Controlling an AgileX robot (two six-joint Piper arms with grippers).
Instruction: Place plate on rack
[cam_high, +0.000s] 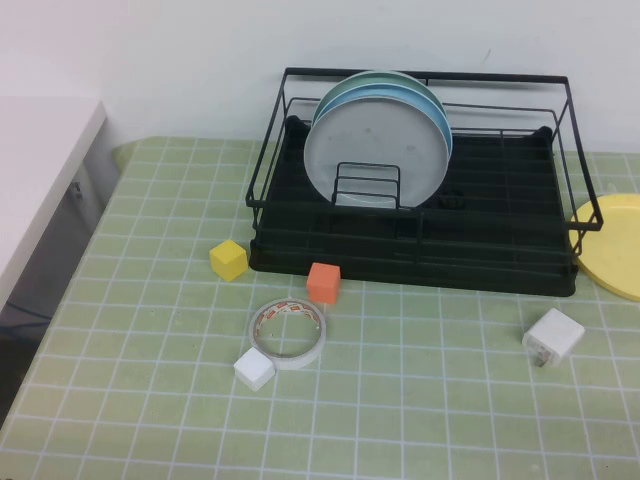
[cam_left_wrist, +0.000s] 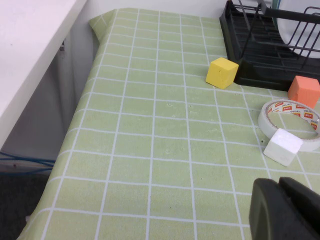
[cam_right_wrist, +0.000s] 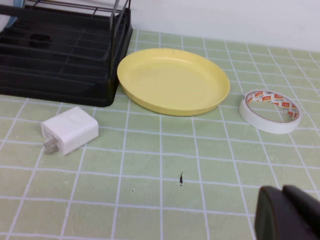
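Yellow plate (cam_high: 612, 245) cut off beside rack (cam_high: 420, 250); both hands shut, well above table.

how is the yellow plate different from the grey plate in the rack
The yellow plate lies flat on the table beside the rack; the grey plate stands on edge in the rack's dividers. The yellow one sits alone; the grey one has blue plates behind it. Both are plain and round.

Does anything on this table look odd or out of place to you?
Nothing is spilled or broken. The yellow plate lies flat on the table beside the rack, while the other plates stand inside it. The left claw and right claw show only at their wrist views' edges.
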